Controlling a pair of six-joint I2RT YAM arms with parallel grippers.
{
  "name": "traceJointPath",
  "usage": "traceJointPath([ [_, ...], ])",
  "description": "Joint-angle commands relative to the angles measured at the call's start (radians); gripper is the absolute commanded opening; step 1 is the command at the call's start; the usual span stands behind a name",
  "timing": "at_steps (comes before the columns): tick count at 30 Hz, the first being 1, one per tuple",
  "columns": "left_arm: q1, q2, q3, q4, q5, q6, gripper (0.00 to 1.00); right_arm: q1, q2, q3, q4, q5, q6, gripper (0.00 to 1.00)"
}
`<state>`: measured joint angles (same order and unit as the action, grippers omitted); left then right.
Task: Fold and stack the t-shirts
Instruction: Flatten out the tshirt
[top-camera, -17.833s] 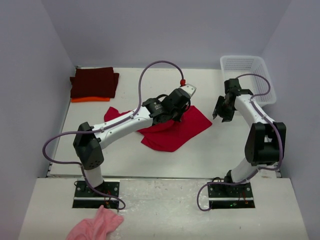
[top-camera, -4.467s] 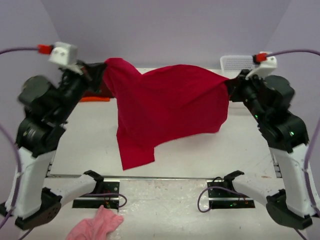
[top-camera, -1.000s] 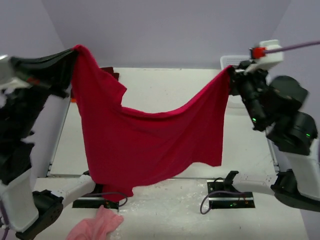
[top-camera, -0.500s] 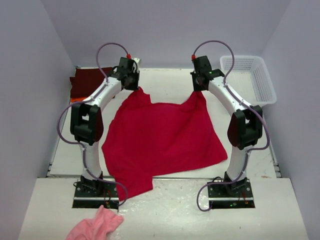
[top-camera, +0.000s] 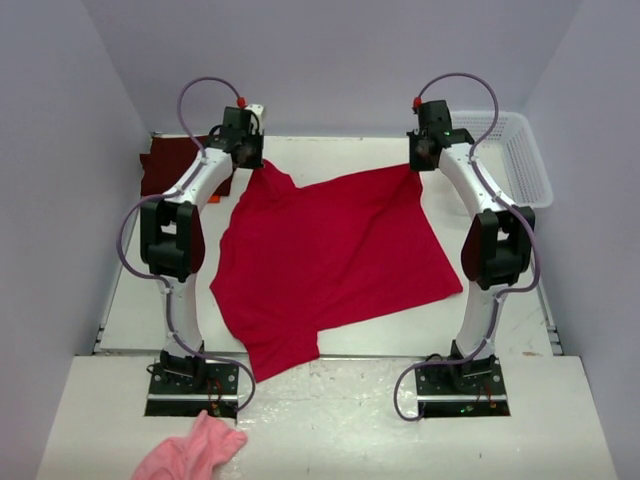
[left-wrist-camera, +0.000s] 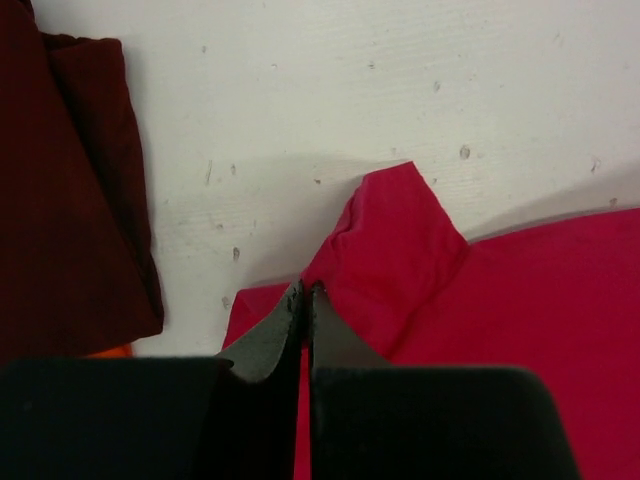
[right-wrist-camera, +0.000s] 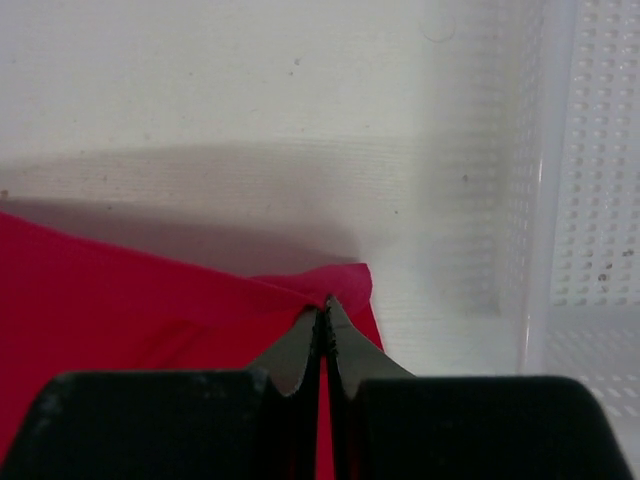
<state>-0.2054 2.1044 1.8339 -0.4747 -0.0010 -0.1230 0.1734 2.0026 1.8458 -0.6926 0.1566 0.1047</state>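
In the overhead view, the red t-shirt (top-camera: 330, 250) lies spread open and mostly flat across the middle of the table (top-camera: 330, 150), with a few shallow creases. One lobe of it reaches over the table's near edge, left of centre. Its two far corners are pulled toward the far edge. The left gripper (top-camera: 250, 160) is at the far-left corner of the shirt and the right gripper (top-camera: 418, 160) is at the far-right corner, both arms stretched forward. The maroon t-shirt (top-camera: 170, 165) sits folded at the far left corner of the table, just beside the left gripper. A white basket (top-camera: 525, 160) stands at the far right corner. A pink cloth (top-camera: 190, 450) lies off the table by the left arm's base.

From the left wrist, we see the fingers pressed together on a bunched edge of the red fabric, pinching it well above the table. A small peak of cloth stands up just past the fingertips, and the rest of the shirt runs off to the right. The maroon shirt fills the left side, apart from the red one, with a sliver of the orange t-shirt (left-wrist-camera: 112, 351) showing under its edge.

From the right wrist, we see the jaws closed tight on a small folded corner of the red shirt. The fabric trails away to the left, and the basket wall stands near on the right.
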Motion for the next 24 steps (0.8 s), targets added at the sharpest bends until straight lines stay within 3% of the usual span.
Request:
traceJointPath([
  [1,0.011,0.020,0.030,0.041,-0.004,0.036,0.00,-0.051,0.065,0.084,-0.008,-0.017,-0.016,0.00],
  [13,0.009,0.002,0.105,0.005,-0.020,0.034,0.00,-0.138,0.173,0.248,-0.048,-0.020,0.010,0.00],
  [18,0.011,0.054,0.246,-0.051,-0.033,0.029,0.00,-0.141,0.191,0.349,-0.053,-0.068,0.006,0.00],
  [24,0.011,0.014,0.240,-0.054,-0.091,0.042,0.00,-0.141,0.260,0.483,-0.090,-0.126,-0.005,0.00],
])
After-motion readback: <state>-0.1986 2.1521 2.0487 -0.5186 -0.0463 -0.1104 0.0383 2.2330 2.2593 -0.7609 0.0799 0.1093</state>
